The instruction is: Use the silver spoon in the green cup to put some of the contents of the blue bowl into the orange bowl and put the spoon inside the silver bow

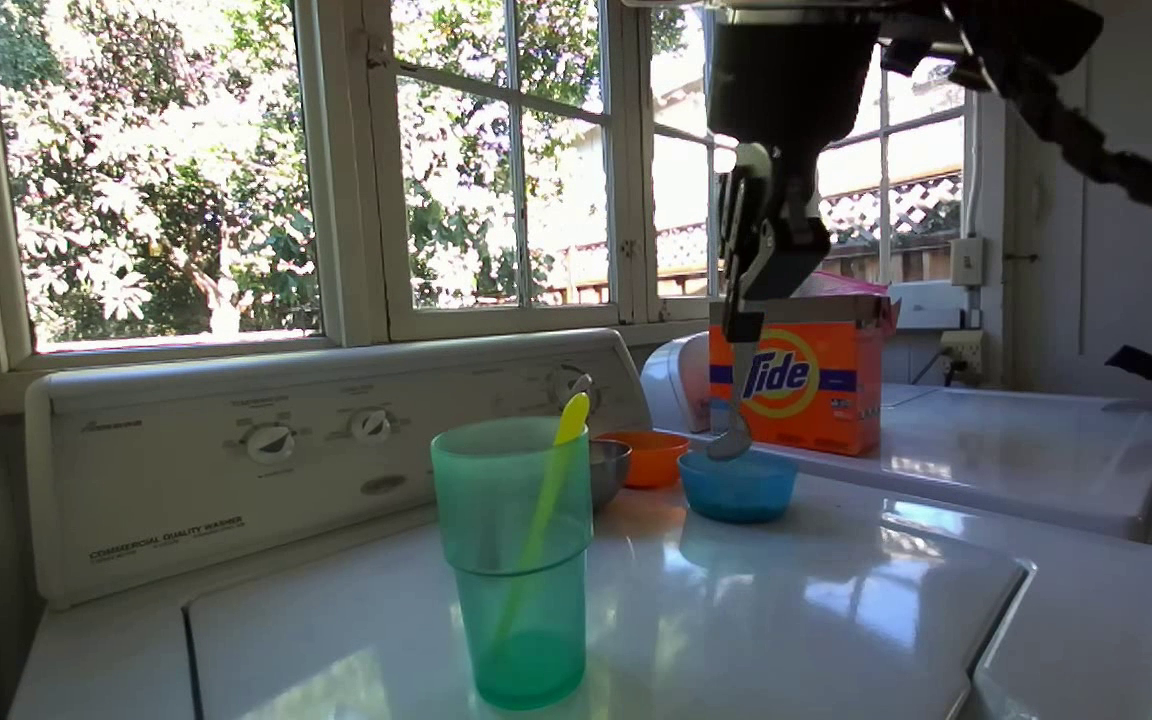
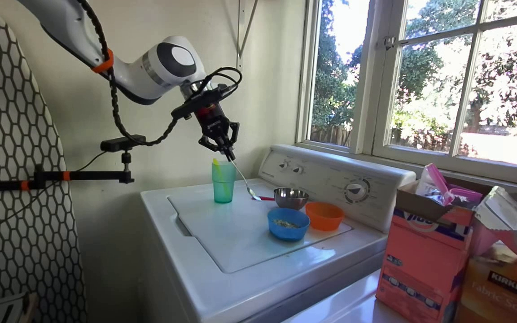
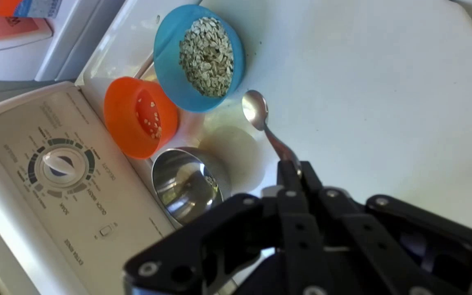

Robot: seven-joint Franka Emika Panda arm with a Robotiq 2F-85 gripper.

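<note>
The bench (image 2: pixel 236 242) is formed by the glossy white top of a washing machine (image 2: pixel 173 264), on which daylight is reflected; it is backed by a sloping control panel (image 1: pixel 326 485) fitted with rotary knobs (image 1: pixel 271 443). The room is lit through white-framed, many-paned windows (image 1: pixel 456 190), and a hexagon-patterned board (image 2: pixel 11 157) is seen before the pale wall (image 2: pixel 159 18). A cardboard detergent box (image 1: pixel 796 400) is placed on the adjoining white appliance (image 1: pixel 1016 450).

The silver spoon (image 3: pixel 257 112), slender and of polished metal, is held above the bench; its handle is clamped between the fingers of the gripper (image 2: pixel 230 156), and its oval head is directed obliquely downward. The green cup (image 1: pixel 556 600), a tall translucent plastic tumbler widened toward the rim, is stood upright with a yellow-green utensil (image 1: pixel 556 465) leaned inside. The round, smooth-walled blue bowl (image 3: pixel 168 69) is partly filled with pale flakes (image 3: pixel 207 57). Just beside it is set the smaller orange bowl (image 3: pixel 117 119), in which a few scattered flakes are seen. Next to that is placed a silver bowl (image 3: pixel 170 190), mirror-bright inside.
</note>
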